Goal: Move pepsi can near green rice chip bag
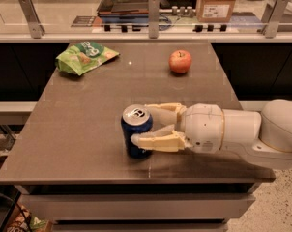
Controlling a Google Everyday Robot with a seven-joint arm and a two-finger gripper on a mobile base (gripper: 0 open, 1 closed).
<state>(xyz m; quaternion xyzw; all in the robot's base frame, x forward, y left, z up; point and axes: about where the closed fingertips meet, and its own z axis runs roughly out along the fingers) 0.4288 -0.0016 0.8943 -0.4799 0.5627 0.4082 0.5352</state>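
The pepsi can (136,129), dark blue with a silver top, stands upright on the brown table (88,129) near its front edge. My gripper (142,124) reaches in from the right and its two cream fingers sit on either side of the can, closed against it. The near finger (155,141) presses on the can's front side and the far finger (163,109) lies behind it. The green rice chip bag (84,57) lies flat at the table's far left, well apart from the can.
A red apple (180,62) sits at the far right of the table. Behind the table runs a glass rail with metal posts (153,16), and a cardboard box (217,3) stands beyond it. My white arm (247,134) covers the table's front right.
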